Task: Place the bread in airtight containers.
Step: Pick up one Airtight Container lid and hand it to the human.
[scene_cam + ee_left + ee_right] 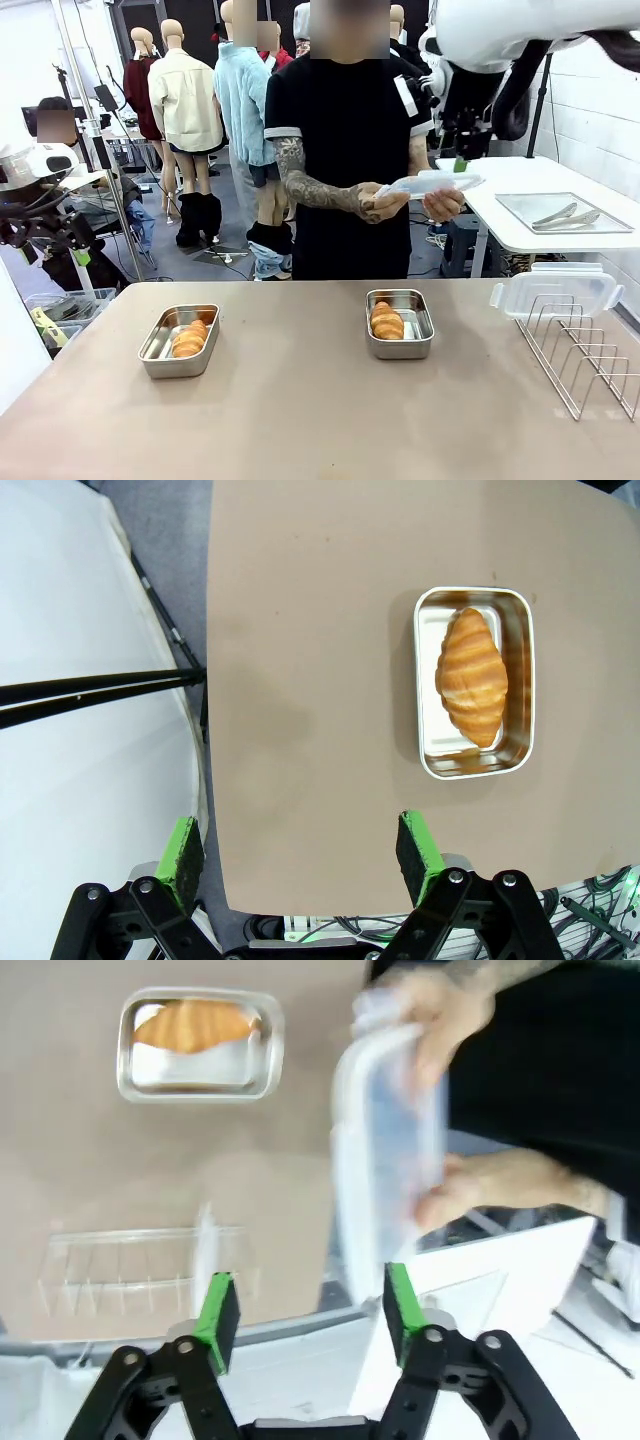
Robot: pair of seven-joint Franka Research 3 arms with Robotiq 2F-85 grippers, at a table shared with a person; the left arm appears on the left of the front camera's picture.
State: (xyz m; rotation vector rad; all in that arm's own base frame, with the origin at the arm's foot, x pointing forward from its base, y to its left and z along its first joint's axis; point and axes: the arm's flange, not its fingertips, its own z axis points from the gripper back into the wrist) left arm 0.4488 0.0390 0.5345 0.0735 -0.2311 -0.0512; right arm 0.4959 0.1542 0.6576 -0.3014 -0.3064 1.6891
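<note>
Lidding looks the step in hand: the left roll (pixel 189 338) lies in the left tin (pixel 155 352) near the table's (pixel 300 420) left edge and the right roll (pixel 386 321) in the right tin (pixel 420 330) nearer the far edge, both uncovered, so next a lid must sit square on a rim. The front view shows the person's hands (pixel 440 203) holding a clear lid (pixel 430 183) beyond the far edge and a spare lid (pixel 555 290) by the wire rack (pixel 585 360); the wrist views show the right gripper (pixel 308 1305) parted, seemingly empty through blur, and the left gripper (pixel 300 850) spread, empty
</note>
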